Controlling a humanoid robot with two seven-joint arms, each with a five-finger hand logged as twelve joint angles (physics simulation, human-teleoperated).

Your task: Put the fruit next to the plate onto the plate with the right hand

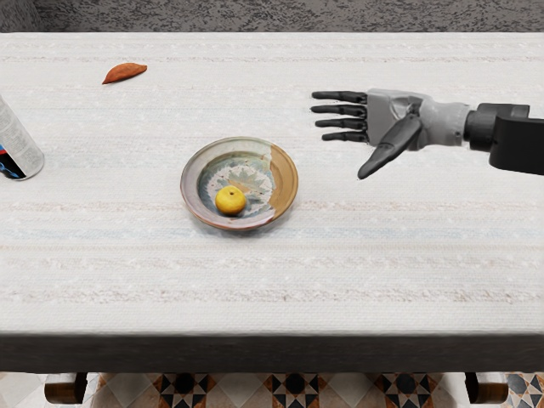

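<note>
Fruit [229, 201]: one, small, round, yellow and smooth-skinned, sitting inside the plate [287, 180], slightly near of its centre. Plate: one, round, shallow, glazed ceramic, mottled grey-blue with a brown patch on its right side, mid-table. Right hand [387, 116]: one in view, right of the plate and well apart, four dark fingers [340, 110] straight and spread, thumb angled down, holding nothing (arm cut off by the right edge). Can [17, 149]: one, white cylinder at the left edge, partly out of frame, label unreadable. One flat orange-red piece [124, 73] lies far left, kind unclear. Table [382, 255]: pale woven cloth, faint stripes.
</note>
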